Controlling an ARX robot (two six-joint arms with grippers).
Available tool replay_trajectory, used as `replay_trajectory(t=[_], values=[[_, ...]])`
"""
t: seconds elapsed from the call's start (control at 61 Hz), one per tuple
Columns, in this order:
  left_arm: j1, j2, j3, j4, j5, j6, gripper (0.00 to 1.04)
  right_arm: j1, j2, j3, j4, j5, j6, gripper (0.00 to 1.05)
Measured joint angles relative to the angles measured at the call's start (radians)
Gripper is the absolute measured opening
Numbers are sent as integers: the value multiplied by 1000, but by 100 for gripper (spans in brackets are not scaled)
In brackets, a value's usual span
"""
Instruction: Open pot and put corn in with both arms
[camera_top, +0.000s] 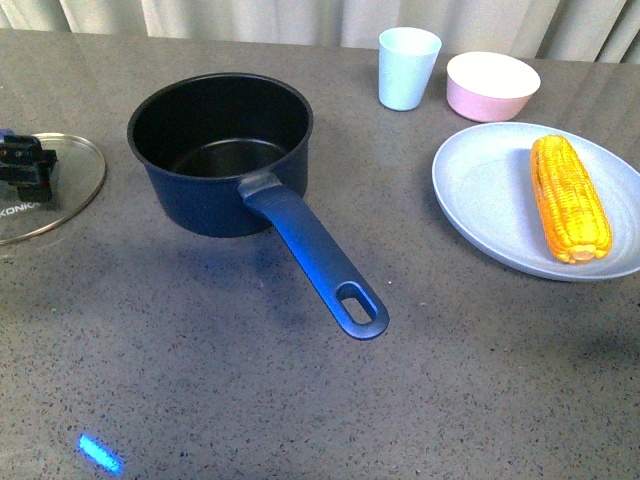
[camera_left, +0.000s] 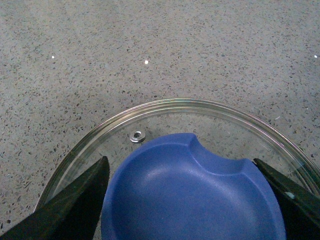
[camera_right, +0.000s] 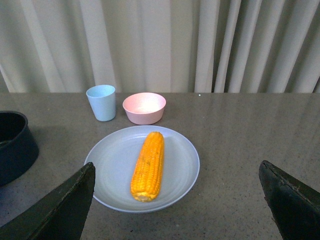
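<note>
The navy pot (camera_top: 222, 150) stands open in the middle of the table, its long handle (camera_top: 318, 255) pointing toward me; its edge shows in the right wrist view (camera_right: 12, 147). The glass pot lid (camera_top: 60, 190) lies flat at the far left. My left gripper (camera_top: 25, 165) is shut on the lid's blue knob (camera_left: 192, 195), fingers (camera_left: 75, 205) on either side. The corn (camera_top: 568, 198) lies on a pale blue plate (camera_top: 490, 195) at the right. My right gripper (camera_right: 182, 200) is open and empty, in front of the corn (camera_right: 148, 165) and short of it.
A light blue cup (camera_top: 408, 67) and a pink bowl (camera_top: 492, 85) stand at the back, behind the plate (camera_right: 115, 160). They also show in the right wrist view as the cup (camera_right: 101, 102) and bowl (camera_right: 144, 107). Curtains hang behind the table.
</note>
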Motion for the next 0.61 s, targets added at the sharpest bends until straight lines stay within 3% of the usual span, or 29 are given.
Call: replay_trajectory(t=[0.606], values=[[56, -195, -117, -41, 65, 7, 96, 0, 0, 0, 0, 0, 0, 96]])
